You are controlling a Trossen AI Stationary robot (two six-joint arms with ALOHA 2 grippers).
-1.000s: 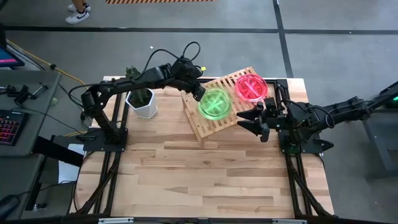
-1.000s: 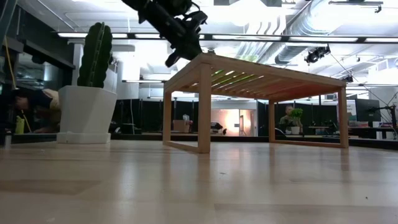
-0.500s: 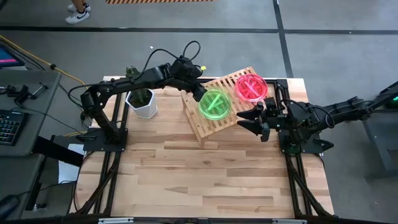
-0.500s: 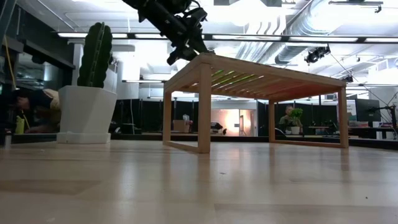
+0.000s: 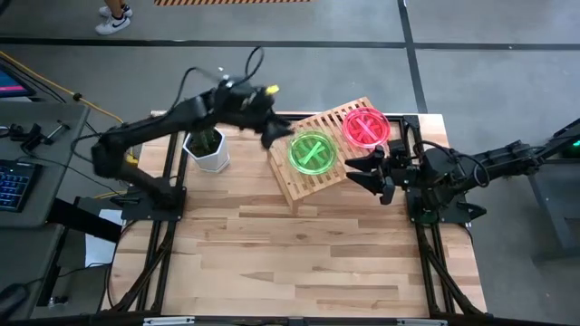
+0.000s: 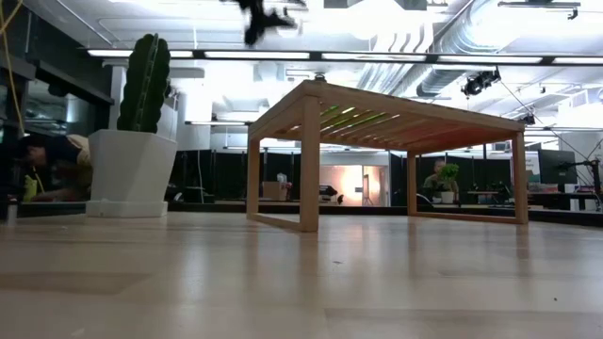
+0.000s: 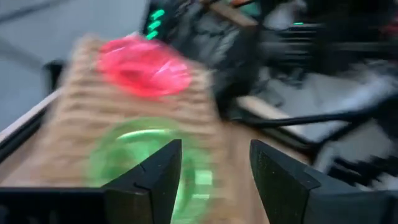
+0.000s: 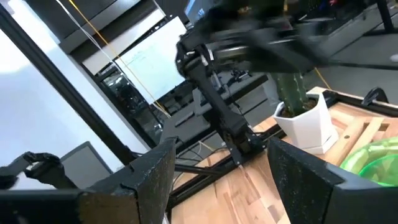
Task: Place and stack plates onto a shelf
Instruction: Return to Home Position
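We list 2 stacks on the light-wood slatted shelf (image 5: 292,186): neon green translucent round plates (image 5: 311,152) toward its left end and pink-red translucent round plates (image 5: 365,127) toward its right. The count in each stack we cannot tell from above. Item: the left gripper (image 5: 274,133), fingers spread and empty, raised just beside the shelf's left edge, with the green stack to its right. Item: the right gripper (image 5: 364,168), fingers apart and empty, near the shelf's right side. We judge only the retreat home remains, leading away from the shelf.
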